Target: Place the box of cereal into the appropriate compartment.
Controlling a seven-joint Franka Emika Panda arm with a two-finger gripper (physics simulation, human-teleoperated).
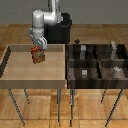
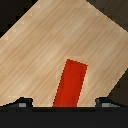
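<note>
Two raised surfaces on thin legs fill the exterior view: a light wooden tray counter across the left and centre of the frame, and a dark compartment rack on the right, its cells holding a few small grey blocks. Above the tray's upper middle, a white robot arm reaches down from a black base at the top centre of the frame. Its hand sits directly over the box of cereal, a small red box with a yellow-orange front, standing upright on the tray near its far wall. The fingers appear to flank the box's top, but whether they are pressing on it cannot be told. In the wrist view the box shows as a red strip against pale wood, centred between two dark fingertips. The box is probably light, stiff cardboard that could dent or tip; gripping the narrow sides near the top looks safest.
</note>
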